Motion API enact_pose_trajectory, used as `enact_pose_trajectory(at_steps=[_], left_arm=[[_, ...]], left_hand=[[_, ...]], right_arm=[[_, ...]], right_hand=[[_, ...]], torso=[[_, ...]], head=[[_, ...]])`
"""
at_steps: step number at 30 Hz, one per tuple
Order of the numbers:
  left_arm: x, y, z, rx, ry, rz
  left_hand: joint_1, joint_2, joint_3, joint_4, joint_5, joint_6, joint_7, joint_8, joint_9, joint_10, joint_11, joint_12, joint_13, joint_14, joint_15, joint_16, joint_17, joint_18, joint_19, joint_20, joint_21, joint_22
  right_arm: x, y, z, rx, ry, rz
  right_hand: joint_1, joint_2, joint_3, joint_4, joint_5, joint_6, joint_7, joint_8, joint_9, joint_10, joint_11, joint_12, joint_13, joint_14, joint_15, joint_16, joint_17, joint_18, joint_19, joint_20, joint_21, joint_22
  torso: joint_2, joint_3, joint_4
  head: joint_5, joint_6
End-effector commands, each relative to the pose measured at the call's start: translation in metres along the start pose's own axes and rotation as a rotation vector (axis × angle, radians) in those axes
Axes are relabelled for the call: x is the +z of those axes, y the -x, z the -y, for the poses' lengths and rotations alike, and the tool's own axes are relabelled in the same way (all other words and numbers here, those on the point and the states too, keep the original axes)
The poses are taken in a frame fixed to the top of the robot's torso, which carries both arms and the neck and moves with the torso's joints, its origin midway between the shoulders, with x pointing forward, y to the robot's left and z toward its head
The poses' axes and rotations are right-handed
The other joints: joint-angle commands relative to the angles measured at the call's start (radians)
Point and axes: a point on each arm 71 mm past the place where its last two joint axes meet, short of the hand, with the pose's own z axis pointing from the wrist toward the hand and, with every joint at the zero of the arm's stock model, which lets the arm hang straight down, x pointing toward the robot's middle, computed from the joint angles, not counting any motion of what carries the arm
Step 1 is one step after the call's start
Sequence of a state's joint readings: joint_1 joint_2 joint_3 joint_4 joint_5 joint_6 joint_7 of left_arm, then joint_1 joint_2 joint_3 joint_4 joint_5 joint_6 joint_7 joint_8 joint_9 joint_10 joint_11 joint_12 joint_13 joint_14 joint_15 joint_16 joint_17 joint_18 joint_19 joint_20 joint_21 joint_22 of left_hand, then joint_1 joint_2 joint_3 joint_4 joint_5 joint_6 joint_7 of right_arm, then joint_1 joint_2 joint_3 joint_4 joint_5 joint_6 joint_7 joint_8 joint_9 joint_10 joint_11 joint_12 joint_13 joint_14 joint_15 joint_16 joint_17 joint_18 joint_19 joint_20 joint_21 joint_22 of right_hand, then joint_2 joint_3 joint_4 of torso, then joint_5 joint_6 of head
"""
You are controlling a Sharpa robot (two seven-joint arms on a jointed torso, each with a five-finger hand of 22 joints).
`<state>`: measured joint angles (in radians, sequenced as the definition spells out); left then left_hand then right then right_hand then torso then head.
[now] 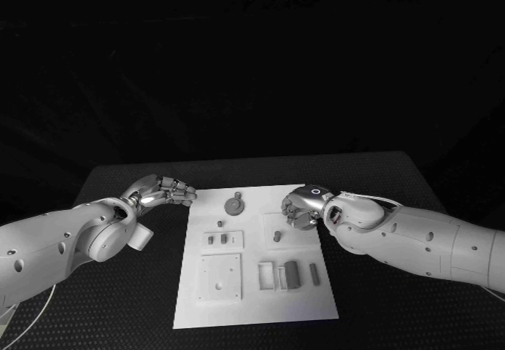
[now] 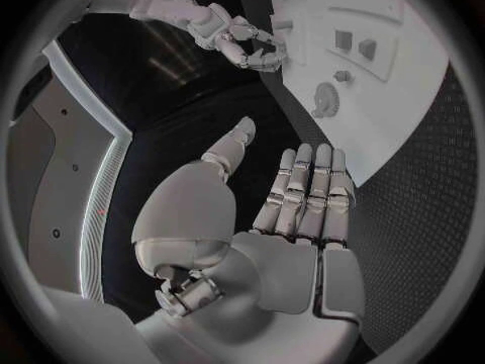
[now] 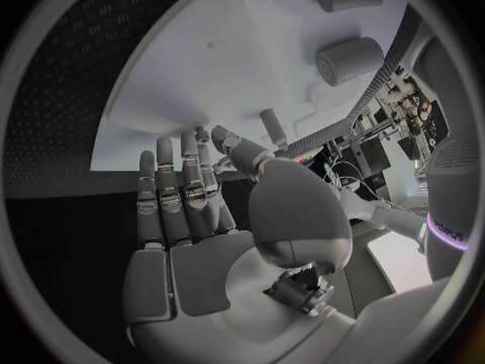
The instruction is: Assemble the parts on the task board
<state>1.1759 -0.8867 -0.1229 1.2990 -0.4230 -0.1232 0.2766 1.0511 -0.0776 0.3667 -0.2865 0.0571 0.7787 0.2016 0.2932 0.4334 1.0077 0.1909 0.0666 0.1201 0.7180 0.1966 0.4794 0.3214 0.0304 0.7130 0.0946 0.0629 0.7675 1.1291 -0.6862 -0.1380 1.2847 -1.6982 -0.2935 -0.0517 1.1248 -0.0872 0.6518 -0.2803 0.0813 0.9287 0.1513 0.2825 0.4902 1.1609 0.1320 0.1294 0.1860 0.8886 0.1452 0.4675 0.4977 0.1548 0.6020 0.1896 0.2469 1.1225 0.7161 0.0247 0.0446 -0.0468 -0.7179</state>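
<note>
Head view: the task board [image 1: 205, 310] is seen at table centre, on the black table [image 1: 126, 292]. The left hand [image 1: 163, 192] is held off the board's 10 o'clock corner, over bare table, nothing in it. The right hand [image 1: 305, 208] is hung over the board's 2 o'clock area, fingers curled down; whether a part is pinched cannot be told here. A round toothed part [image 1: 236, 205] is lying at the board's 12 o'clock, a small peg [image 1: 276, 236] just below the right hand, a square plate [image 1: 221, 277] at 7 o'clock, open trays and lying cylinders at 5 o'clock.

Left wrist view: left hand fingers [image 2: 308, 194] are stretched out and apart, nothing grasped. The board edge and the toothed part are seen beyond them.

Right wrist view: right hand fingers [image 3: 177, 194] are extended, palm bare, nothing held; fingertips are near the board edge. Two cylinder parts [image 3: 348, 57] are seen further on.

Risks, as judged: small parts could be knocked or rolled off the board by the right hand's descent, since the peg is close under it. A loose board could be shoved by a sideways touch. A pinch on a small peg could slip.
</note>
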Motion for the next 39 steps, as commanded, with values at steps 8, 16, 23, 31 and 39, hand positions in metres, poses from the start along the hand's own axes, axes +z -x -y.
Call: enact_pose_trajectory(at_steps=[8,16,23,31,39], left_arm=[[0.000,-0.001,0.001,0.003,-0.003,-0.017],[0.000,-0.002,0.001,0.002,-0.003,-0.019],[-0.001,-0.001,0.001,0.003,-0.003,-0.018],[-0.001,-0.001,0.001,0.003,-0.002,-0.018],[-0.001,0.000,0.001,0.004,-0.006,-0.014]], left_hand=[[-0.009,-0.001,-0.005,-0.001,-0.005,-0.008,0.012,-0.003,-0.001,-0.005,-0.001,0.001,-0.002,-0.003,0.003,-0.004,-0.001,-0.001,-0.003,0.003,0.004,-0.003],[-0.008,-0.001,-0.005,-0.001,-0.005,-0.008,0.012,-0.003,-0.001,-0.006,-0.001,0.001,-0.002,-0.003,0.003,-0.004,-0.001,0.000,-0.003,0.004,0.004,-0.003],[-0.008,0.000,-0.005,-0.001,-0.005,-0.008,0.012,-0.002,-0.001,-0.006,-0.001,0.001,-0.003,-0.003,0.004,-0.004,-0.001,0.000,-0.003,0.004,0.004,-0.004],[-0.008,0.000,-0.005,-0.001,-0.005,-0.008,0.012,-0.002,-0.001,-0.006,-0.001,0.001,-0.003,-0.003,0.004,-0.005,-0.001,0.000,-0.003,0.004,0.004,-0.004],[-0.008,0.000,-0.005,-0.001,-0.005,-0.008,0.012,-0.002,-0.001,-0.006,-0.001,0.001,-0.003,-0.003,0.004,-0.005,-0.001,0.001,-0.003,0.004,0.004,-0.005]], right_arm=[[-0.008,-0.035,0.003,-0.062,-0.033,-0.181],[-0.010,-0.042,0.002,-0.103,-0.031,-0.179],[-0.011,-0.045,0.000,-0.107,-0.021,-0.158],[-0.012,-0.046,0.002,-0.112,-0.027,-0.148],[-0.013,-0.049,0.002,-0.122,-0.028,-0.156]], right_hand=[[0.048,-0.045,0.001,-0.011,-0.002,0.011,0.000,0.005,-0.010,-0.001,0.003,-0.039,-0.031,-0.011,-0.001,-0.015,0.011,-0.008,-0.007,-0.003,-0.021,0.015],[0.076,-0.061,0.001,-0.012,-0.002,0.016,-0.001,0.007,-0.014,0.006,0.001,-0.038,-0.032,-0.005,-0.005,-0.015,0.019,-0.006,0.002,-0.004,-0.027,0.023],[0.085,-0.057,-0.002,-0.011,-0.001,0.038,-0.010,0.019,-0.014,0.035,-0.010,-0.025,-0.026,0.025,-0.018,-0.005,0.036,0.004,0.037,-0.006,-0.029,0.033],[0.076,-0.029,-0.001,-0.009,-0.001,0.078,-0.027,0.039,-0.008,0.080,-0.031,-0.006,-0.013,0.070,-0.040,0.007,0.058,0.020,0.089,-0.009,-0.033,0.043],[0.072,-0.012,0.000,-0.011,-0.001,0.114,-0.041,0.057,0.002,0.117,-0.049,0.006,-0.001,0.108,-0.060,0.016,0.080,0.034,0.133,-0.012,-0.039,0.050]], torso=[[0.000,0.0006,0.0001],[0.000,0.0012,-0.0005],[0.000,0.0011,0.0003],[0.000,0.0001,0.0003],[0.000,-0.0004,0.0019]], head=[[0.000,-0.002],[0.001,-0.003],[0.000,-0.005],[-0.001,-0.007],[-0.003,-0.009]])
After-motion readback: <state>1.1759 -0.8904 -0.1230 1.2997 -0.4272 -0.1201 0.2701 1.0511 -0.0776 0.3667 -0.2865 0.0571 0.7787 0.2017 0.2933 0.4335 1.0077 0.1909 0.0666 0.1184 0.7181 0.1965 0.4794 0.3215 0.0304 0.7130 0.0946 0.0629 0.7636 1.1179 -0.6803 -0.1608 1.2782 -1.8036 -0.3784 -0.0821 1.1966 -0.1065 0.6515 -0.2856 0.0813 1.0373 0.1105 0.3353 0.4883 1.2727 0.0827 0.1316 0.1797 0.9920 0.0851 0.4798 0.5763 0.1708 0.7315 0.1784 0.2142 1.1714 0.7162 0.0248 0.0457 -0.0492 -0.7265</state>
